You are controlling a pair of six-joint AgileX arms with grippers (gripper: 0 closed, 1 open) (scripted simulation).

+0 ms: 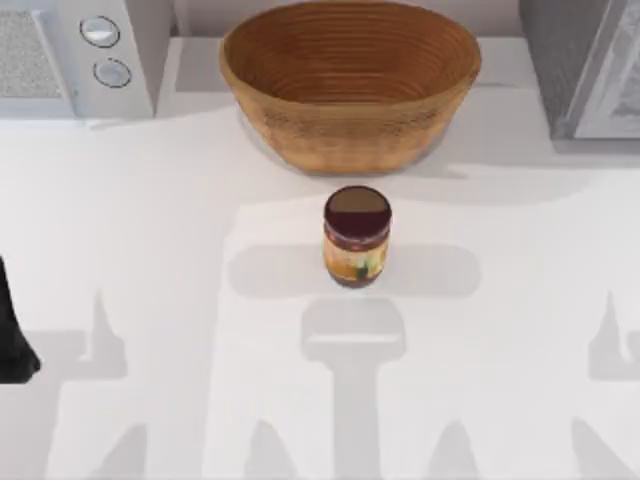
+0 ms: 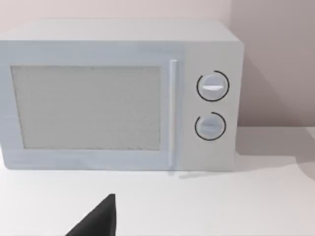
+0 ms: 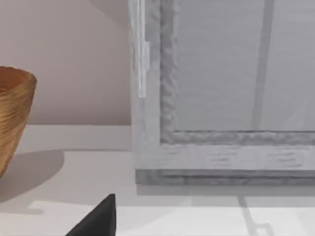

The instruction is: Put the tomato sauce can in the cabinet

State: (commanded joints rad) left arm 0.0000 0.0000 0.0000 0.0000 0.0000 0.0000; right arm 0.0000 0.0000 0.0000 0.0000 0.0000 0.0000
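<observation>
Your bench (image 1: pixel 150 300) is a plain white surface backed by a pale pinkish wall (image 2: pixel 275 59), with soft arm shadows across its near half. Container, item one: a woven basket (image 1: pixel 350 80) at 12 o'clock on the bench, bowl-shaped and open at the top; you can see its ribbed inside, with nothing lying in it. Item two: the cabinet (image 1: pixel 585 65) at about 1 to 2 o'clock, at the far right corner, dark speckled side toward the basket and paler front panel; the right wrist view shows that front panel framed and shut. Item three: a white microwave (image 1: pixel 75 55) at about 10 to 11 o'clock, far left corner, with two round knobs (image 2: pixel 212 86) beside its closed door. Item four: the tomato sauce can (image 1: pixel 357 238), upright at the bench centre, just in front of the basket and apart from it, well apart from the cabinet. Between can and cabinet lies bare bench, the basket standing off to the far side. Your left end effector (image 1: pixel 15 340) sits at 9 o'clock on the left edge; a dark fingertip (image 2: pixel 98 219) shows in the left wrist view, and another (image 3: pixel 98 219) in the right wrist view. You cannot tell whether either pair of fingers is apart or together.
</observation>
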